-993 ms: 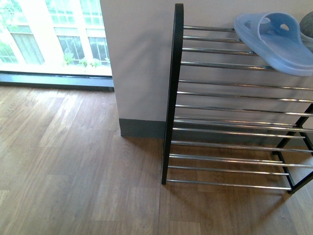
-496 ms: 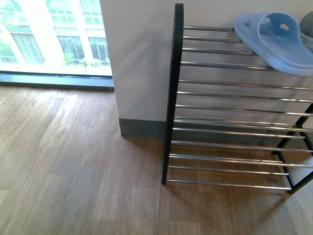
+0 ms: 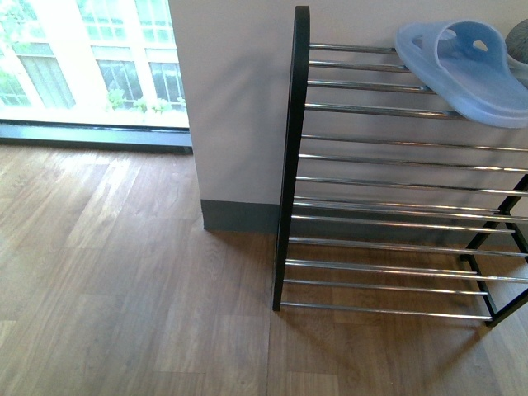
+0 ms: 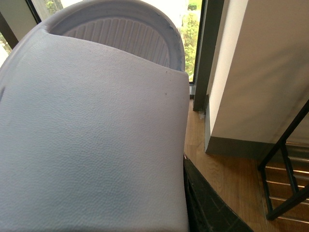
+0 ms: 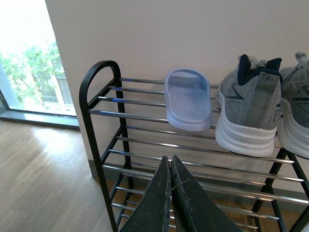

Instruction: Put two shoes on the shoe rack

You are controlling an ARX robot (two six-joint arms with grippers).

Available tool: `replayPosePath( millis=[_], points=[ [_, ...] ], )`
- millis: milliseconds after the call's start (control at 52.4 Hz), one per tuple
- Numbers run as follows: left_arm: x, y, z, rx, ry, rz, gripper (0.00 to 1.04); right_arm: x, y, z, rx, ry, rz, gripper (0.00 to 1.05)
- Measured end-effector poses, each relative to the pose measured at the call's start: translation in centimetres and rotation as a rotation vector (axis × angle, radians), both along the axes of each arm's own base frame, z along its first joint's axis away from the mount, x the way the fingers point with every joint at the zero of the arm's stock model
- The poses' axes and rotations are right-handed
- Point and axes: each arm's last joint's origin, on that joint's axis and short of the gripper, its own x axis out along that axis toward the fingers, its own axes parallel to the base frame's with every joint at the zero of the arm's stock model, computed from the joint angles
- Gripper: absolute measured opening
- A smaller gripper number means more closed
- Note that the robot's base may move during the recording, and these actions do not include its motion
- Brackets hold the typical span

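A wood-plank floor [image 3: 124, 280] runs from a bright window [image 3: 91, 58] at ten o'clock to a white wall [image 3: 235, 107] with a grey skirting board [image 3: 239, 216]. Against that wall, at two o'clock, stands the rack [image 3: 290, 165], black-framed with chrome bars in tiers. The floor in front of it is open and bare.

On the top tier a pale blue slide [image 3: 462, 70] lies near the rack's rounded left end. In the right wrist view the same slide [image 5: 187, 99] sits just beside a grey sneaker [image 5: 248, 108] to its right, heel outward, with the second sneaker [image 5: 294, 111] next to that, cut off by the frame edge. Both sneakers rest on the top tier, white soles on the bars. No writing or brand can be read anywhere.

The right gripper [image 5: 170, 193] hovers before the rack's middle tiers, its two dark fingers pressed together with nothing between them.

The left wrist view is mostly filled by a second pale slide [image 4: 91, 130], very close to the camera, with a dark finger [image 4: 207, 203] touching its edge. Whether the left gripper clamps it, I cannot tell.
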Motion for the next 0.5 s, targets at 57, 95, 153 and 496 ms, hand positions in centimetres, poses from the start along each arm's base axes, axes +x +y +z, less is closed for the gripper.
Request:
replayPosePath(
  millis=[57, 95, 153, 496],
  points=[
    [0.0, 0.0, 0.0, 0.000, 0.000, 0.000, 0.02, -0.2, 0.0, 0.0, 0.000, 0.000, 0.000, 0.01],
    [0.0, 0.0, 0.0, 0.000, 0.000, 0.000, 0.02, -0.6, 0.0, -0.4, 0.000, 0.032, 0.003, 0.01],
    [0.0, 0.0, 0.0, 0.000, 0.000, 0.001, 0.02, -1.1, 0.0, -0.3, 0.000, 0.008, 0.000, 0.01],
    [0.0, 0.0, 0.0, 0.000, 0.000, -0.001, 0.02, -1.2, 0.0, -0.3, 0.000, 0.004, 0.000, 0.01]
  ],
)
